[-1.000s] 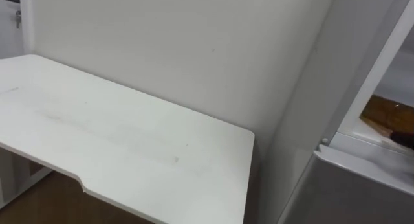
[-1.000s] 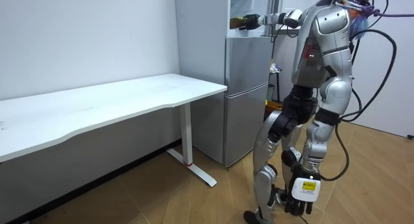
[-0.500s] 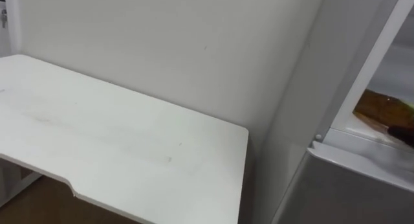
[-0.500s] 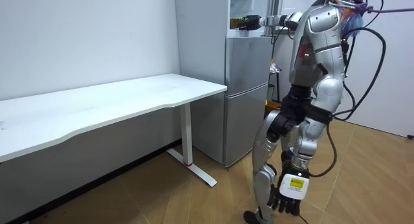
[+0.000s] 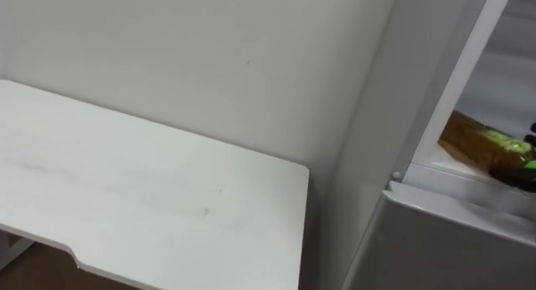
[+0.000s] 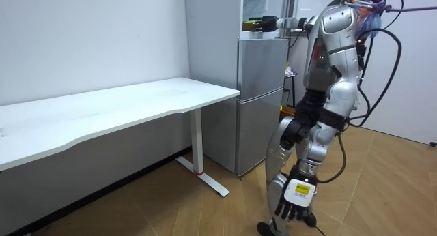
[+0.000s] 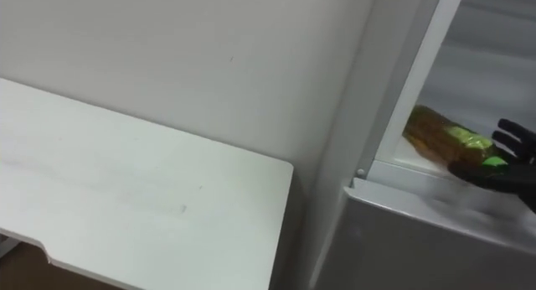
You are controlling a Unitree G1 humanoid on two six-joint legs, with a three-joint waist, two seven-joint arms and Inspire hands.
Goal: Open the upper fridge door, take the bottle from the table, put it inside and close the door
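A bottle [image 7: 442, 132] of amber liquid with a green label lies tilted just inside the open upper fridge compartment, above its white sill [image 7: 394, 174]. My right hand [image 7: 505, 166], dark-fingered, reaches in from the right with its fingers spread open at the labelled end. In the room view I stand at the fridge [image 6: 259, 99] with the right arm stretched out level to the bottle [image 6: 253, 22]. My left hand [image 6: 292, 206] hangs low by my legs, fingers relaxed.
A white table [image 5: 126, 189] stands against the wall to the left of the fridge, its right end nearly touching the fridge's side. The grey lower fridge door [image 7: 419, 240] is closed under the sill. Wooden floor spreads around me.
The eye view has shifted right, bringing more of the fridge compartment and bottle into sight. My body has leaned closer to the fridge, and the hanging left arm has swung toward the room view's left.
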